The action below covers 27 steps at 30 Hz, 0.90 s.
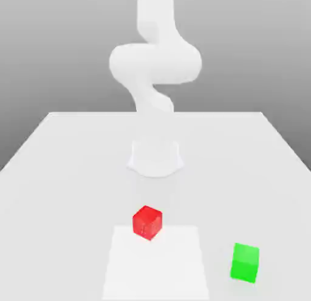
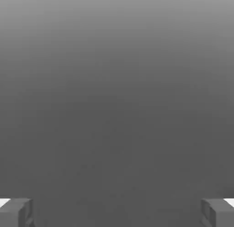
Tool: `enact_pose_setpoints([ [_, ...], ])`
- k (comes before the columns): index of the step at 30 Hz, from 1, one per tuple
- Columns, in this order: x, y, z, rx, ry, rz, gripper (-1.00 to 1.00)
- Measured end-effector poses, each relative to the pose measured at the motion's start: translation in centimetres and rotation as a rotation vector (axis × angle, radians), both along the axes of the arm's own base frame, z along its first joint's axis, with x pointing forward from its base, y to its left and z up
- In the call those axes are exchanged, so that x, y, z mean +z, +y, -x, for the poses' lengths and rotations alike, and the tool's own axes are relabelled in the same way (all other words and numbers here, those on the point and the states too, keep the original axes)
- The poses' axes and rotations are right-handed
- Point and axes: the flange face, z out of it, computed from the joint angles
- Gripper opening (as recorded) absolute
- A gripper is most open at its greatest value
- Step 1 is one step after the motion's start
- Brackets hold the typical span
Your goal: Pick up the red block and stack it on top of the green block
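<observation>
White flat table (image 1: 73, 166), grey backdrop. Small smooth red cube (image 1: 147, 222) sits near table centre; small smooth green cube (image 1: 245, 263) lies at its 4 o'clock, well apart. White arm (image 1: 155, 63) upright behind. Gripper (image 2: 117, 212) wide, holding nothing.

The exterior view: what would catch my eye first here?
Two small bright cubes on the pale table: the smooth red block near the middle, the smooth green block apart toward the exterior view's right. Behind them rises the white robot arm.
</observation>
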Motion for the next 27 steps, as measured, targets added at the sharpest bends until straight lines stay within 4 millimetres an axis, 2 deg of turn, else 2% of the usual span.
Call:
enact_pose_setpoints([
  [4,-9.9,-1.0,-3.1,-0.089,0.148,-0.073,0.00],
  [7,-17.4,-1.3,-3.9,-0.159,0.257,-0.114,0.00],
  [9,-22.5,-1.4,-3.7,-0.208,0.332,-0.136,0.00],
  [12,-30.0,-1.4,-2.1,-0.290,0.449,-0.160,0.00],
  [17,-42.8,-1.2,3.5,-0.448,0.656,-0.180,0.00],
  [18,-44.9,-1.2,4.2,-0.467,0.682,-0.182,0.00],
  [20,-47.1,-1.2,4.8,-0.482,0.701,-0.185,0.00],
  [25,-50.8,-1.1,5.2,-0.487,0.708,-0.185,0.00],
  [26,-51.5,-1.1,5.3,-0.488,0.708,-0.184,-1.00],
  [27,-51.5,-1.1,5.3,-0.488,0.708,-0.184,-1.00],
])
